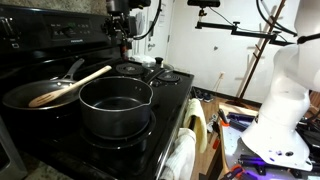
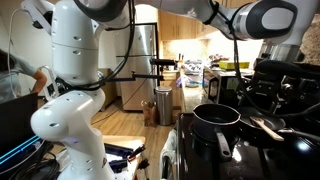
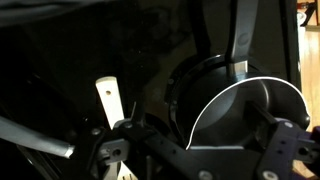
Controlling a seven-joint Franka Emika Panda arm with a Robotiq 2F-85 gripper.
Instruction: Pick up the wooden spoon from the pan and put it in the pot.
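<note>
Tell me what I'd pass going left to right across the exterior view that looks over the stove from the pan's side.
pan → spoon lying in it → pot → towel → robot base

Counted on the surface (image 1: 172,92), a black stove top:
- one pan (image 1: 20,97), shallow
- one pot (image 1: 115,120), deep
- one spoon (image 1: 75,82), wooden

Robot:
- one arm (image 2: 75,60), white
- one gripper (image 1: 121,42)

Over the oven front, two cloths as far as I can make out:
- one white cloth (image 1: 183,152)
- one yellowish cloth (image 1: 200,128)

Further back in the room, in an exterior view:
- one fridge (image 2: 146,60)
- one bin (image 2: 163,106)
</note>
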